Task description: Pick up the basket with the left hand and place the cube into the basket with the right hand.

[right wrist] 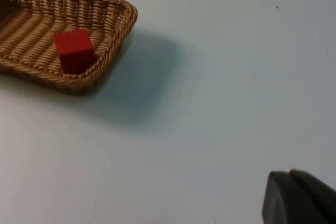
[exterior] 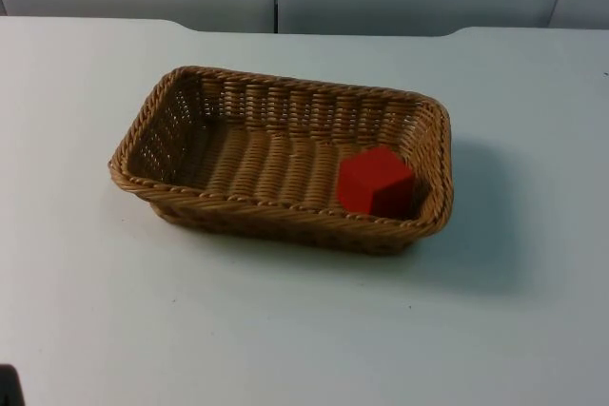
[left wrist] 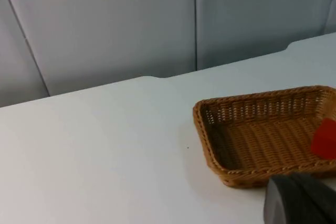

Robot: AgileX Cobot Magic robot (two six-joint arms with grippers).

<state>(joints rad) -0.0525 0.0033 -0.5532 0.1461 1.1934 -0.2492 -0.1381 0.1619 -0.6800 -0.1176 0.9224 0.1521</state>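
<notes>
wicker basket flat on white table, red cube inside, tucked in its corner touching the wall, left gripper near basket, right gripper well apart, finger state of both: can't tell

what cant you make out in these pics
- Left gripper: cut off by the left wrist view's edge, one dark fingertip, open or shut unclear.
- Right gripper: likewise in the right wrist view.
- Red cube: its base hidden behind the basket rim in the top view.
</notes>
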